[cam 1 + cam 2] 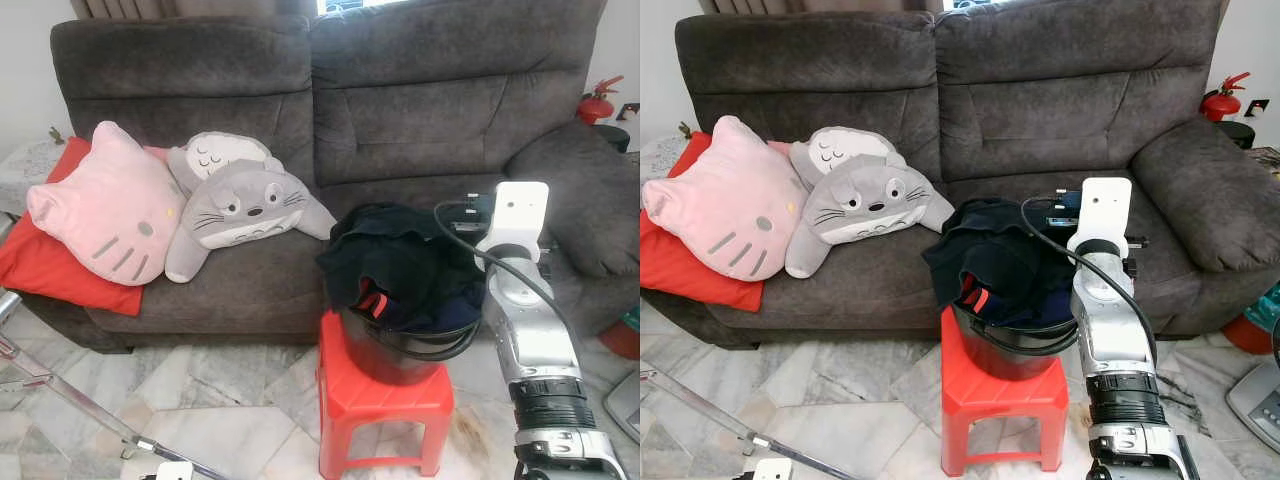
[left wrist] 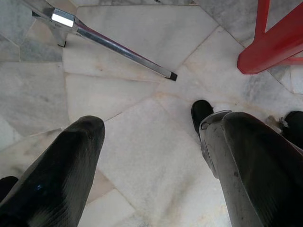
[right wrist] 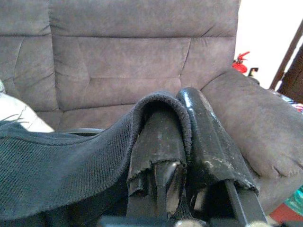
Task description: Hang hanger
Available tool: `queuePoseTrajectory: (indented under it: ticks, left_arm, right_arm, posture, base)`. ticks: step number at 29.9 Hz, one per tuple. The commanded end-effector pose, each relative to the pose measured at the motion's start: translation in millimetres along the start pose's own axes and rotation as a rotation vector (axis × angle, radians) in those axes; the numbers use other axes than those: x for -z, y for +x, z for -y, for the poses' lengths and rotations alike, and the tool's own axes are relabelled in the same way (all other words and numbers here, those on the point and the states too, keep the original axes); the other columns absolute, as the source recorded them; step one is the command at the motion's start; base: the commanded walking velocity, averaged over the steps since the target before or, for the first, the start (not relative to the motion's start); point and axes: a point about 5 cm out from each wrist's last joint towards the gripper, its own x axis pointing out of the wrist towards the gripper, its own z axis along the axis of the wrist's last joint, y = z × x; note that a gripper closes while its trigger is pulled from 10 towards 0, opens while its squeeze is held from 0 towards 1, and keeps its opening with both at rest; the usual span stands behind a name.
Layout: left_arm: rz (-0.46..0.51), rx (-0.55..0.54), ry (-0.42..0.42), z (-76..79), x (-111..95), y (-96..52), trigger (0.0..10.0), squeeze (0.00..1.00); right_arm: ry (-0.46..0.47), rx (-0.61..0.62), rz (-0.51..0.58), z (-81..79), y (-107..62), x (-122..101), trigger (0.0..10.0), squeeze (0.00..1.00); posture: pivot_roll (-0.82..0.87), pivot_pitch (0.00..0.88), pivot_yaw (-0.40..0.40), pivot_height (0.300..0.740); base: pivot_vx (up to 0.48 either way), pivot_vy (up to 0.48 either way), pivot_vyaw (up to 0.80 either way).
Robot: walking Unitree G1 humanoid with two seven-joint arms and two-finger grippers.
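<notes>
The right gripper (image 3: 182, 137) pinches a fold of the dark garment (image 1: 405, 265) heaped in the black bucket (image 1: 400, 350) on the red stool (image 1: 385, 400), directly before the right arm, while the left gripper (image 2: 151, 161) hangs spread over the floor; no hanger is discernible.

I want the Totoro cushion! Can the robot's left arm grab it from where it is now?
Probably not yet. The left gripper hangs low over the floor, fingers open, while the grey Totoro cushion lies up on the sofa, well away.

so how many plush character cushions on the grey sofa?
3: pink cat-face cushion at the sofa's left end, grey whiskered creature cushion beside it, paler sleeping-face cushion behind that.
</notes>
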Motion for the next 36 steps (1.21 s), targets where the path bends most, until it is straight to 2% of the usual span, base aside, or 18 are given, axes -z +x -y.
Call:
queuePoseTrajectory:
  ticks: [1, 4, 7, 10, 11, 17, 18, 19, 20, 21, 23, 24, 25, 29, 32, 36]
  left_arm:
    - [-0.009, -0.021, -0.009, -6.3, 3, -1.3, 10.0, 0.0]
    - [-0.008, -0.022, -0.011, -6.5, 3, -1.4, 10.0, 0.0]
    - [-0.007, -0.022, -0.012, -6.7, 3, -1.5, 10.0, 0.0]
    - [-0.007, -0.022, -0.012, -6.7, 3, -1.5, 10.0, 0.0]
    - [-0.007, -0.021, -0.011, -6.7, 3, -1.5, 10.0, 0.0]
    - [-0.009, -0.022, -0.009, -7.1, 3, -1.5, 10.0, 0.0]
    - [-0.011, -0.023, -0.009, -8.1, 3, -1.5, 10.0, 0.0]
    - [-0.014, -0.026, -0.01, -9.7, 4, -1.7, 10.0, 0.0]
    - [-0.014, -0.027, -0.011, -10.1, 4, -1.8, 10.0, 0.0]
    - [-0.014, -0.027, -0.011, -10.1, 4, -1.8, 10.0, 0.0]
    - [-0.018, -0.026, -0.008, -11.2, 4, -2.0, 10.0, 0.0]
    - [-0.018, -0.026, -0.008, -11.2, 4, -2.0, 10.0, 0.0]
    - [-0.019, -0.026, -0.007, -11.9, 5, -2.1, 10.0, 0.0]
    - [-0.02, -0.026, -0.005, -12.7, 5, -2.2, 10.0, 0.0]
    - [-0.019, -0.025, -0.002, -13.4, 4, -2.1, 10.0, 0.0]
    - [-0.017, -0.026, -0.001, -14.5, 4, -2.1, 10.0, 0.0]
  right_arm:
    - [0.022, 0.014, 0.053, 1.0, 3.6, -12, 10.0, 0.0]
    - [0.023, 0.014, 0.081, 0.9, 4.4, -17, 10.0, 0.0]
    - [-0.025, 0.046, 0.239, 12.9, 12.4, -52, 10.0, 0.0]
    - [-0.037, 0.056, 0.261, 16.2, 14.5, -58, 10.0, 0.0]
    - [-0.034, 0.085, 0.296, 27.2, 22.1, -75, 10.0, 0.0]
    - [-0.046, 0.12, 0.343, 40.2, 29.8, -94, 10.0, 0.0]
    - [-0.064, 0.142, 0.399, 49.7, 35.8, -116, 10.0, 0.0]
    - [-0.097, 0.18, 0.486, 65.8, 41.9, -151, 10.0, 0.0]
    - [-0.104, 0.19, 0.507, 70.0, 42.8, -160, 10.0, 0.0]
    - [-0.104, 0.19, 0.507, 70.0, 42.8, -160, 10.0, 0.0]
    - [-0.127, 0.205, 0.564, 76.7, 43.0, -183, 10.0, 0.0]
    - [-0.127, 0.205, 0.564, 76.7, 43.0, -183, 10.0, 0.0]
    - [-0.142, 0.22, 0.601, 81.7, 42.5, -198, 10.0, 0.0]
    - [-0.16, 0.238, 0.68, 90.2, 37.7, -231, 10.0, 0.0]
    - [-0.136, 0.227, 0.738, 95.3, 31.7, -253, 10.0, 0.0]
    - [-0.138, 0.243, 0.792, 99.2, 23.6, -264, 10.0, 0.0]
  posture:
    - [-0.25, 0.0, 0.11, 0.732]
    - [-0.25, 0.0, 0.111, 0.732]
    - [-0.25, 0.0, 0.119, 0.732]
    - [-0.25, 0.0, 0.119, 0.732]
    - [-0.26, 0.0, 0.126, 0.732]
    - [-0.26, 0.0, 0.13, 0.732]
    - [-0.27, 0.0, 0.142, 0.732]
    - [-0.27, 0.0, 0.147, 0.732]
    - [-0.28, 0.0, 0.148, 0.732]
    - [-0.28, 0.0, 0.148, 0.732]
    - [-0.28, 0.0, 0.156, 0.732]
    - [-0.28, 0.0, 0.156, 0.732]
    - [-0.29, 0.0, 0.16, 0.732]
    - [-0.3, 0.0, 0.163, 0.732]
    - [-0.3, 0.0, 0.165, 0.732]
    - [-0.31, 0.0, 0.168, 0.732]
  base:
    - [0.0, 0.0, 0.0]
    - [0.0, 0.0, 0.0]
    - [0.0, 0.0, 0.0]
    - [0.0, 0.0, 0.0]
    - [0.0, 0.0, 0.0]
    - [0.0, 0.0, 0.0]
    - [0.0, 0.0, 0.0]
    - [0.0, 0.0, 0.0]
    - [0.0, 0.0, 0.0]
    - [0.0, 0.0, 0.0]
    - [0.0, 0.0, 0.0]
    - [0.0, 0.0, 0.0]
    - [0.0, 0.0, 0.0]
    - [0.0, 0.0, 0.0]
    - [0.0, 0.0, 0.0]
    - [0.0, 0.0, 0.0]
